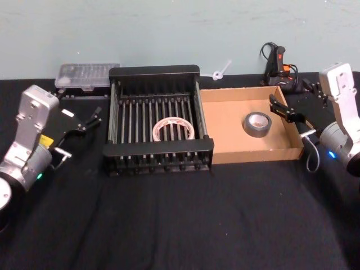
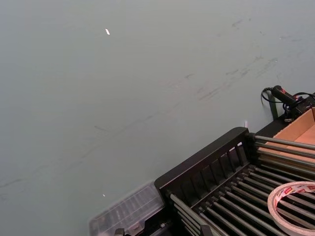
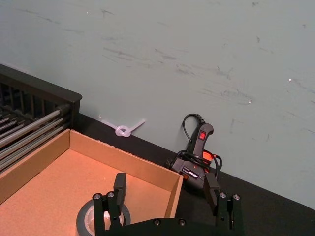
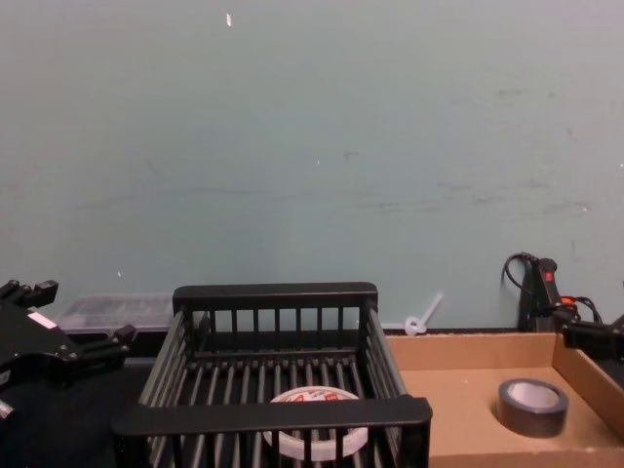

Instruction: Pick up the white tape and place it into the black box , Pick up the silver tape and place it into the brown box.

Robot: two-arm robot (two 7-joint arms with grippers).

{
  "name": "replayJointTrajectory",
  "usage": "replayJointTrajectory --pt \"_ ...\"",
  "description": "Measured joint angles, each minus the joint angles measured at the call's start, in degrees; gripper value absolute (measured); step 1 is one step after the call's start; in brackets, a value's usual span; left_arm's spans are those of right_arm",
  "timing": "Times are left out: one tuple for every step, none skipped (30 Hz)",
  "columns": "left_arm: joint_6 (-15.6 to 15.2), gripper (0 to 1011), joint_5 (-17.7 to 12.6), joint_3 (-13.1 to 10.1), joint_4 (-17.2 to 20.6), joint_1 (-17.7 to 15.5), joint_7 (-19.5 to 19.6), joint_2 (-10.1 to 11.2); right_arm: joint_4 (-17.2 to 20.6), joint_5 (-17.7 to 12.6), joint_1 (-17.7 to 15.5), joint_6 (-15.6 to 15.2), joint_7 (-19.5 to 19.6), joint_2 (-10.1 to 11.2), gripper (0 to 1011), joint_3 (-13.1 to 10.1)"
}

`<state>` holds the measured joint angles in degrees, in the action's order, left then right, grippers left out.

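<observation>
White tape (image 1: 173, 129) lies flat on the slats of the black box (image 1: 154, 72); silver tape (image 1: 257, 124) lies flat in the brown box (image 1: 225, 135), near the middle of it. Both rolls are judged light and stiff, best pinched across the wall. Left gripper (image 1: 90, 121) and right gripper (image 1: 282, 109) are spread, empty.

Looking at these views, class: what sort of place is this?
Probably a robot test bench in a lab: a black-draped table against a scuffed bare wall, with a slatted black crate and cardboard tray staged for sorting.
</observation>
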<state>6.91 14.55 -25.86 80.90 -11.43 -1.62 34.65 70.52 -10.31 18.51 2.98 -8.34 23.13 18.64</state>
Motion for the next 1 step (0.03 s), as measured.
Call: replayJointTrajectory --pt "0.0 1002 0.0 0.0 0.0 0.0 0.0 0.0 0.0 0.0 0.0 0.0 0.0 0.0 1002 0.0"
